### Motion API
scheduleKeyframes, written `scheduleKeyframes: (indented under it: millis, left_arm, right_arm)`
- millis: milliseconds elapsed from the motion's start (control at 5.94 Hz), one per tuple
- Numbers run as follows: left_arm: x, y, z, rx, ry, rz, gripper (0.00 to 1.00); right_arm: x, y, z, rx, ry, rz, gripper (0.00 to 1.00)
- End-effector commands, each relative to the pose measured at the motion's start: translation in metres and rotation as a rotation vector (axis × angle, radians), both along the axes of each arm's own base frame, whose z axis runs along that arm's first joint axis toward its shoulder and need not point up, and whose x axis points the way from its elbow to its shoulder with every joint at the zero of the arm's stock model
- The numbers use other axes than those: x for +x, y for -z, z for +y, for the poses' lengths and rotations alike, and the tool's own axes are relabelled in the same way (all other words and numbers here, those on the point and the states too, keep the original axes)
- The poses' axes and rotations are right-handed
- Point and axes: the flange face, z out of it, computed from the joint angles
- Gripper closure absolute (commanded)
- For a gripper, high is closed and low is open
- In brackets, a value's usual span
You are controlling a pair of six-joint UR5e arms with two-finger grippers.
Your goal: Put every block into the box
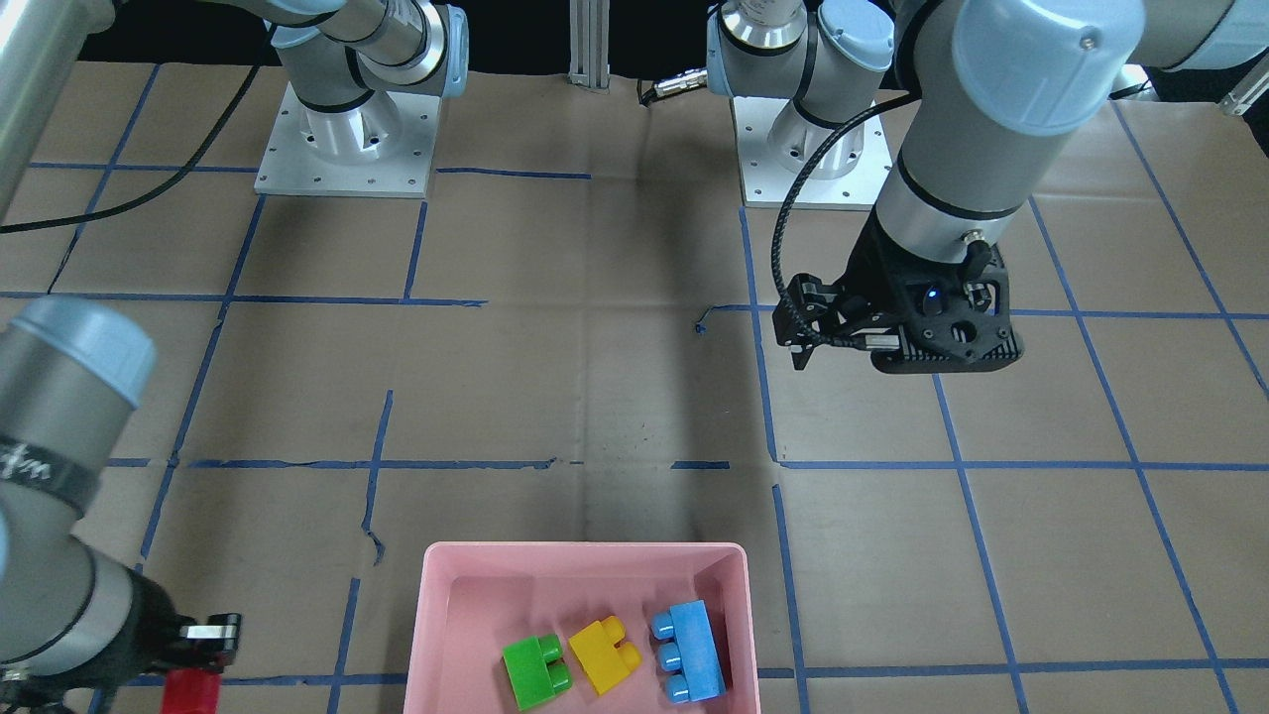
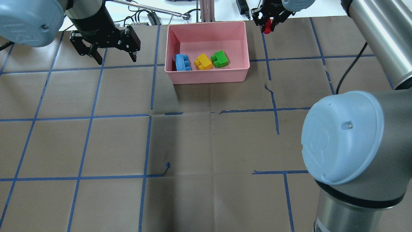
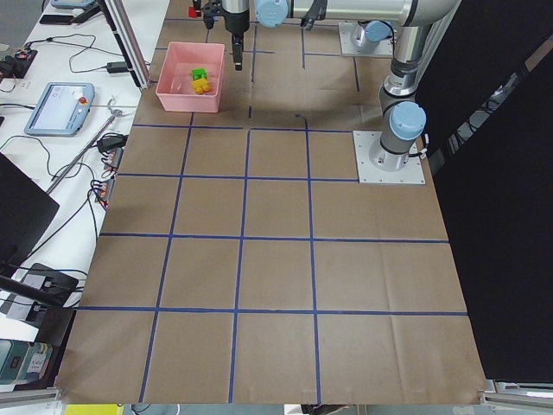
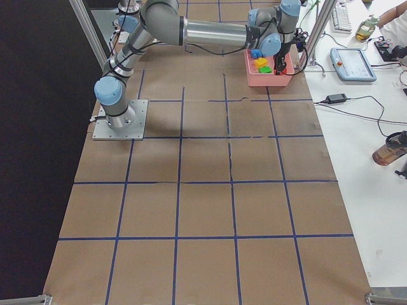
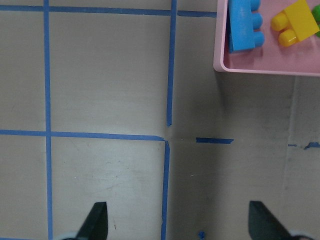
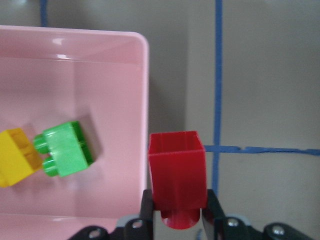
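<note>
Clamping red brick (image 6: pixel 177 170), right gripper (image 6: pixel 177 201), beside box (image 6: pixel 144 95)

Brown paper tabletop (image 2: pixel 206 145), blue tape grid (image 5: pixel 100 135); white bench (image 4: pixel 356 165) with cables; black curtain (image 3: pixel 510 216).

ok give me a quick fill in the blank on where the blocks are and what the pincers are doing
1. The number of blocks lying in the box is ___.
2. The fourth block, clamped in the right pincer just outside the box, is ___ in colour.
3. The left pincer hangs over the table beside the box, empty, with its jaws ___.
4. In the box, the yellow block lies between the blue block and the ___ one.

Missing words: three; red; open; green
</note>
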Motion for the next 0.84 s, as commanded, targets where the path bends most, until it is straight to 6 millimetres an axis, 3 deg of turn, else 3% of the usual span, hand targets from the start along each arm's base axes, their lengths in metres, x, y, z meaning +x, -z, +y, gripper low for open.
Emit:
scheduleKeyframes:
  millis: [0,168,337,674]
  left_arm:
    - [0.0,0.004,-0.004,0.0,0.0,0.003,0.01]
    - [0.0,0.007,-0.008,-0.003,-0.001,0.003,0.01]
    - [0.0,0.005,0.002,-0.003,-0.001,0.0,0.01]
    - [0.0,-0.005,0.012,-0.013,0.0,-0.003,0.01]
  right_arm:
    - [0.072,0.03,0.016,0.049,0.03,-0.064,0.78]
    - [0.074,0.061,0.013,0.084,0.036,-0.079,0.33]
    - [0.074,0.069,0.014,0.088,0.034,-0.078,0.01]
    - [0.063,0.049,0.014,0.075,0.037,-0.068,0.0]
